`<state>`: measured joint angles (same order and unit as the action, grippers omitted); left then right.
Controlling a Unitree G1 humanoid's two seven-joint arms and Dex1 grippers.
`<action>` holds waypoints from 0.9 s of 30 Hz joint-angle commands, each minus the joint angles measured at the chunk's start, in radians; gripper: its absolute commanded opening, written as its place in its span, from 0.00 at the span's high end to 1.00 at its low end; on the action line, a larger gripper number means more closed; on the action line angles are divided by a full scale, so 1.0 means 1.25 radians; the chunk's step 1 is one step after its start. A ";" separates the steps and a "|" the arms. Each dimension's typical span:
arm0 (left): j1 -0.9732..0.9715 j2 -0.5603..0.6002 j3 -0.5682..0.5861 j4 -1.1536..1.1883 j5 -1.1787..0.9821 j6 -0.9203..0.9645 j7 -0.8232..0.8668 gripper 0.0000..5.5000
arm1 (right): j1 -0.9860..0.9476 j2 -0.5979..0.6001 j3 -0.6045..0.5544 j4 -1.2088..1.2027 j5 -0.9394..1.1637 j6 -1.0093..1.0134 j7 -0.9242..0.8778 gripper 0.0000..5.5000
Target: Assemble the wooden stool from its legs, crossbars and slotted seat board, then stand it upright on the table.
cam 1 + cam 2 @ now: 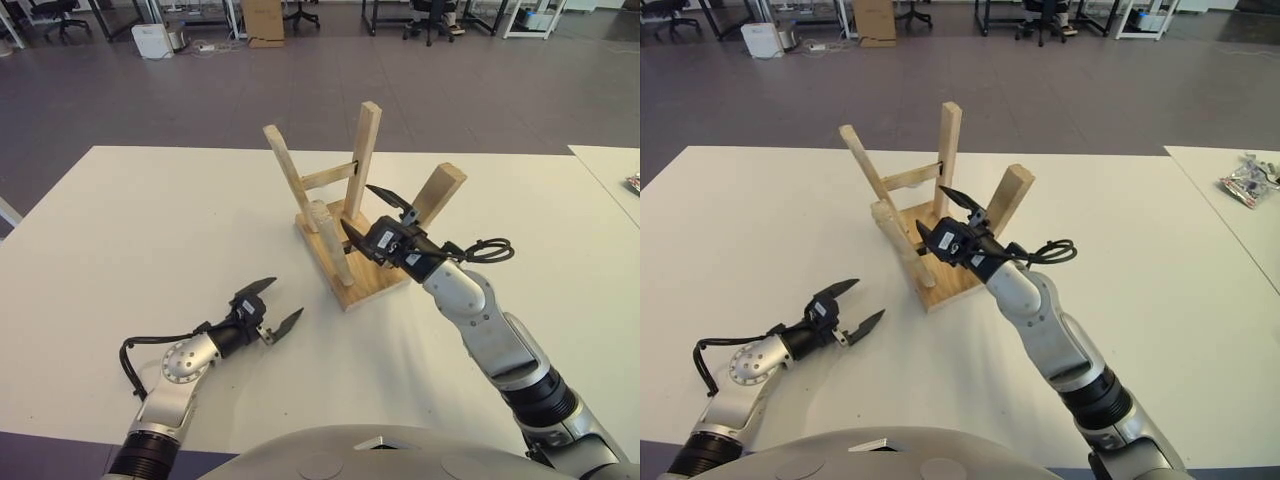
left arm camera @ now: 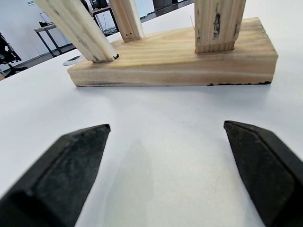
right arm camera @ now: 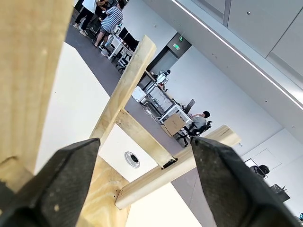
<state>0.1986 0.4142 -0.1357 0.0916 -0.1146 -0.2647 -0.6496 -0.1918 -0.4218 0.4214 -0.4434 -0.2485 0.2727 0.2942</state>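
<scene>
- We see the wooden stool (image 1: 350,230) upside down near the middle of the counter (image 1: 150,220). Its seat board (image 1: 368,288) lies flat on the white top with the legs pointing up.
- The tall far leg (image 1: 365,155) stands nearly upright, and the left leg (image 1: 285,175) leans outward. A crossbar (image 1: 328,177) joins these two.
- A right leg (image 1: 440,195) tilts away to the right, and a shorter near leg (image 1: 332,245) slants over the board.
- The right gripper (image 1: 357,205) hangs over the board among the legs with its fingers (image 3: 71,179) spread apart. From its wrist we see the crossbar beyond them. We cannot tell whether either finger touches wood.
- The left gripper (image 1: 286,297) sits low over the counter, near the board's front edge but apart from it. Its fingers (image 2: 265,165) are spread wide and hold nothing.
- On a second table (image 1: 1230,225) to the right lies a packet (image 1: 1250,180). Its print is too small for us to read.
- A cardboard box (image 1: 262,20) stands on the floor behind.
</scene>
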 commanded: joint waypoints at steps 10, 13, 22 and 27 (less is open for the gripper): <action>-0.235 0.033 0.193 -0.411 -0.345 0.299 0.146 0.19 | -0.338 0.025 -0.412 0.053 0.284 0.163 0.055 0.35; -0.380 0.082 0.255 -0.533 -0.565 0.474 0.235 0.19 | -0.267 0.023 -0.415 0.082 0.283 0.140 0.054 0.35; -0.409 0.055 0.241 -0.649 -0.660 0.593 0.395 0.19 | -0.112 0.011 -0.415 0.090 0.266 0.111 0.046 0.35; -0.395 0.051 0.242 -0.659 -0.628 0.593 0.419 0.19 | -0.064 0.060 -0.337 0.021 0.290 0.142 0.050 0.35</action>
<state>-0.3067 0.4733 0.1614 -0.7203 -0.9230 0.4608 -0.1402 -0.3030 -0.3686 -0.0449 -0.3970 0.0975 0.4165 0.3407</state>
